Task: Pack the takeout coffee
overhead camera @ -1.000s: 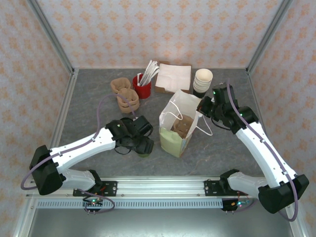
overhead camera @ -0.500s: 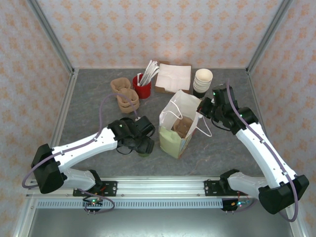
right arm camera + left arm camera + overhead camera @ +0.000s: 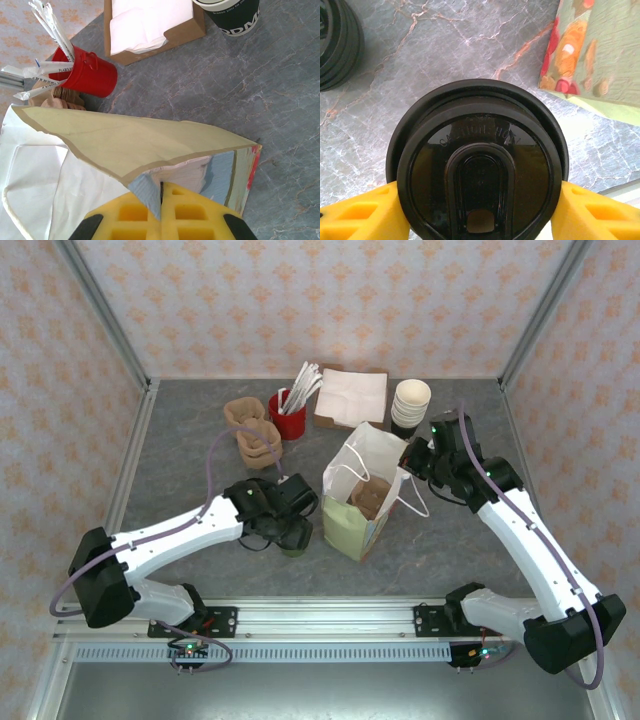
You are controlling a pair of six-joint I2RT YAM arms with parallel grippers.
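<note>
Top external: finds paper bag (image 3: 375, 455) upright and open mid-desk (image 3: 180, 460), brown piece (image 3: 368, 500) inside; behind it red cup (image 3: 288, 422) of white wrapped sticks, napkin box (image 3: 350, 395), stacked cups (image 3: 410, 405). Left wrist: looks down on takeout coffee (image 3: 480, 170), upright just beside paper bag, between left gripper (image 3: 480, 205) jaws; cannot tell whether grasping. Right wrist: right gripper (image 3: 161, 210) jaws clenched on paper bag rim.

Between the left gripper's (image 3: 477, 195) fingers (image 3: 360, 215), the takeout coffee (image 3: 479, 165) presents its black lid; the paper cup beneath is hidden, and so is whether the pads touch it. Both fingers run off the bottom edge. Beyond the fingertips, a stack of lids (image 3: 337, 45) and the paper bag (image 3: 600, 50) are cut by the frame. The right gripper's (image 3: 161, 192) fingers, pinching the bag's rim, are likewise cut off below.
</note>
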